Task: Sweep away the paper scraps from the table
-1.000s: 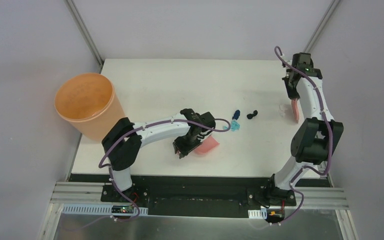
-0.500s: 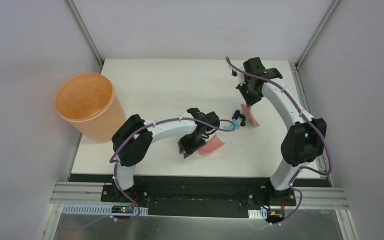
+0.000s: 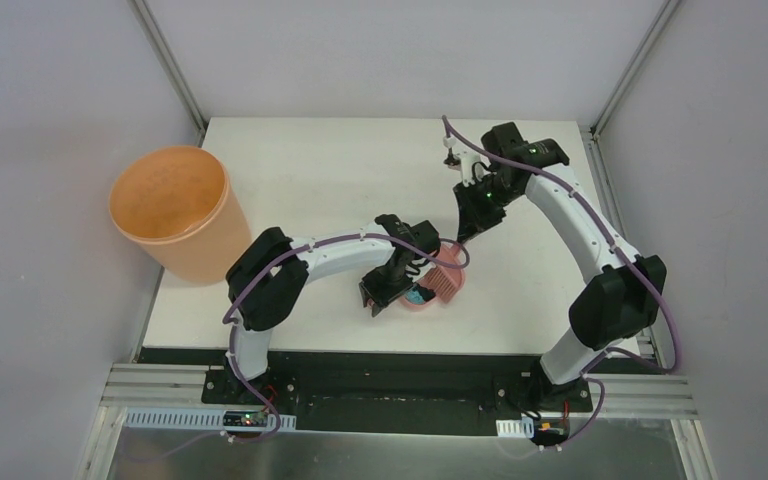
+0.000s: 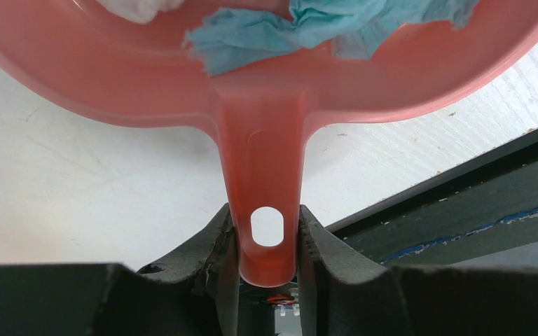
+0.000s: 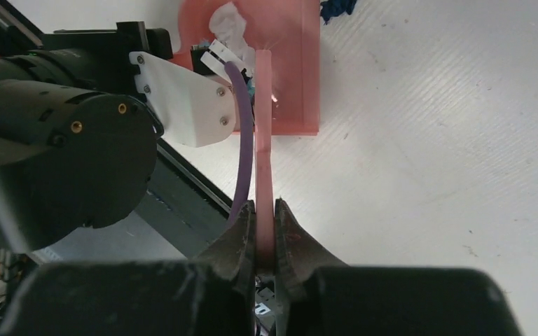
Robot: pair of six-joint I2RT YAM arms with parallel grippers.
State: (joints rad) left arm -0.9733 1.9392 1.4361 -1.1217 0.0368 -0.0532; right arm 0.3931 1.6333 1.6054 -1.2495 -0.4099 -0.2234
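Observation:
My left gripper (image 3: 380, 295) (image 4: 266, 218) is shut on the handle of the pink dustpan (image 3: 433, 302) (image 4: 266, 140), which rests on the white table (image 3: 310, 170). A teal paper scrap (image 3: 420, 296) (image 4: 301, 28) and a white scrap (image 4: 140, 7) lie inside the pan. My right gripper (image 3: 465, 228) (image 5: 265, 210) is shut on the thin handle of the pink brush (image 3: 447, 278) (image 5: 291, 70). The brush head stands at the pan's mouth. In the right wrist view, a dark blue scrap (image 5: 336, 7) lies on the table just beyond the brush head.
A big orange bucket (image 3: 170, 205) stands at the table's left edge. The black front edge (image 3: 400, 355) runs just in front of the dustpan handle. My left arm (image 5: 56, 140) sits close beside the brush handle.
The right arm has swung the brush from the far right edge leftward and down to the dustpan's mouth, pushing scraps along. The teal scrap now lies in the pan. The left gripper barely moved.

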